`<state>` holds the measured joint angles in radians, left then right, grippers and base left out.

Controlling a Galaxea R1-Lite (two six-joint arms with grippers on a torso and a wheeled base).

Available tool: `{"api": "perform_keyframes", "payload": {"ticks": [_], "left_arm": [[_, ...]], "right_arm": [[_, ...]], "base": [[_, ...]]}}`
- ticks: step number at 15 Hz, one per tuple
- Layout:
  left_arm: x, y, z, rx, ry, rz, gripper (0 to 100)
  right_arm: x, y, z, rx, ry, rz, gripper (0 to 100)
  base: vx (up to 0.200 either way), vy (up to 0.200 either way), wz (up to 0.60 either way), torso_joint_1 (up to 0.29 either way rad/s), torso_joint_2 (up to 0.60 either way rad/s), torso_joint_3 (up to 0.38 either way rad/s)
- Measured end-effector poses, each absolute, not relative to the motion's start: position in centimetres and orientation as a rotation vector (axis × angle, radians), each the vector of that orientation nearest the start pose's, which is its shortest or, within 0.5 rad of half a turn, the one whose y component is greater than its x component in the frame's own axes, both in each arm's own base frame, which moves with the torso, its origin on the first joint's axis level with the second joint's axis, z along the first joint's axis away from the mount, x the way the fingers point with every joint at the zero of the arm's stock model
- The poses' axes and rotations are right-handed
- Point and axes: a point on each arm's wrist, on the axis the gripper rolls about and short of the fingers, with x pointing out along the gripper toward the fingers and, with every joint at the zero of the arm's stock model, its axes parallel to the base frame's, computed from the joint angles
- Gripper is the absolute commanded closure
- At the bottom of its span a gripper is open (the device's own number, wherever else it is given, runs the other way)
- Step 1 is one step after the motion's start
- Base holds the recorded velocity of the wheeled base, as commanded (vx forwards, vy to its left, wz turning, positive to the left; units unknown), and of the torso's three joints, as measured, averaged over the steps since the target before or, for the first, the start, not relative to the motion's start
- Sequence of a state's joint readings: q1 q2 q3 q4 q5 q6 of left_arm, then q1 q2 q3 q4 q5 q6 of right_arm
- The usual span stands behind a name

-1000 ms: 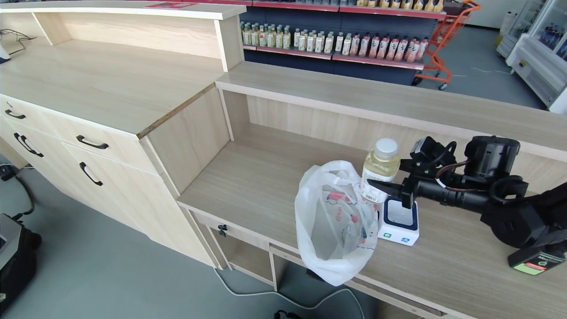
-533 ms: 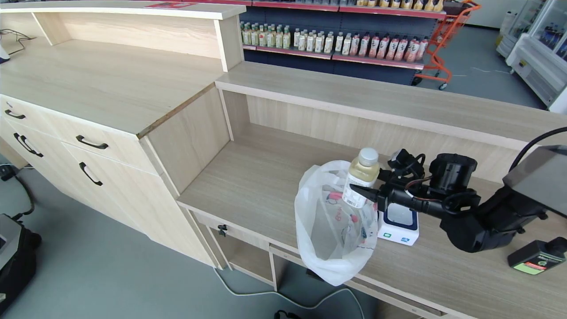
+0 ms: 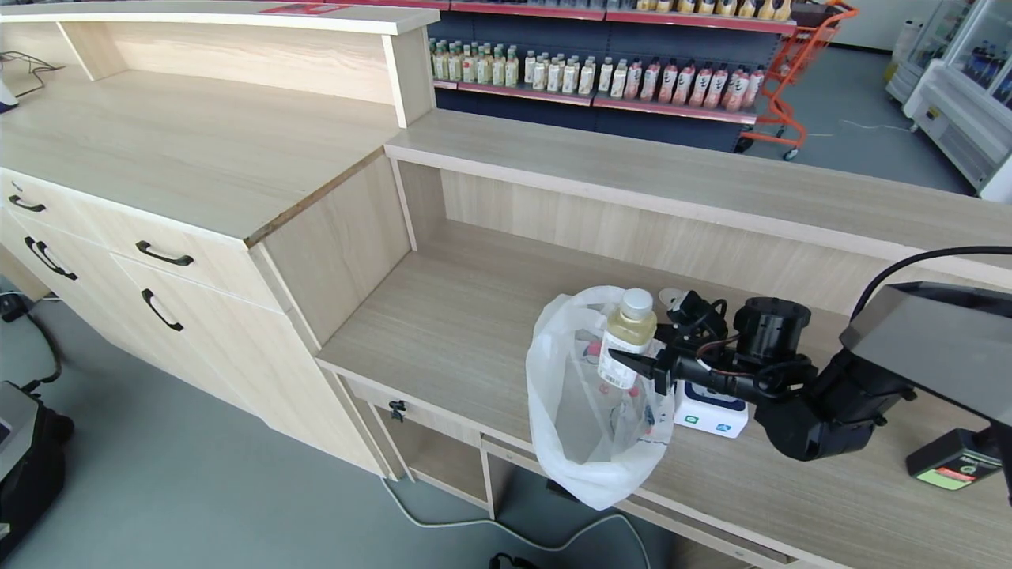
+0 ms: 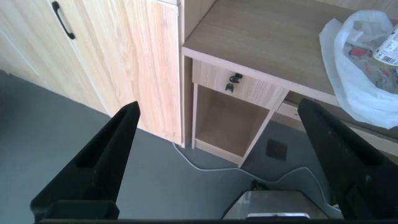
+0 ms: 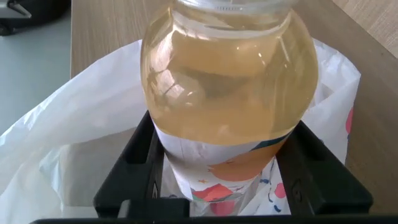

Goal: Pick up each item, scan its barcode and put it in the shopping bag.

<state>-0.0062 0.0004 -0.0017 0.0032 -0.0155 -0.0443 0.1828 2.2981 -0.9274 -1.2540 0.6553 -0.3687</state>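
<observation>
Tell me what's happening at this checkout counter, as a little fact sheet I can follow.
Place: wooden shop counter
Item in hand: bottle of pale yellow drink, white cap, upright
Held by: right gripper, shut on the bottle's labelled part
Position: at the open mouth of the white shopping bag
Scanner: small white and blue box, beside the bag
Waiting: dark bottle with green label, on the counter to the robot's right
Left gripper: open, empty, off the counter's front, over the floor
</observation>
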Motion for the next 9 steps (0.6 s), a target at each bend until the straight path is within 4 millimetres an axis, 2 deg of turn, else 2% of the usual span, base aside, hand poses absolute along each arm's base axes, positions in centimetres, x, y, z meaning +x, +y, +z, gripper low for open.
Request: {"api": "perform_keyframes", "payload": {"ticks": [9], "left_arm": [[-2.3,0.0,7.6,-0.044,0.002,-0.022,0]], "right_arm": [[40.1,8.6,4.0,-0.322,-0.026,0.833,100]], "base": [[0.000,0.000,0.00,0.000,0.00,0.000]]}}
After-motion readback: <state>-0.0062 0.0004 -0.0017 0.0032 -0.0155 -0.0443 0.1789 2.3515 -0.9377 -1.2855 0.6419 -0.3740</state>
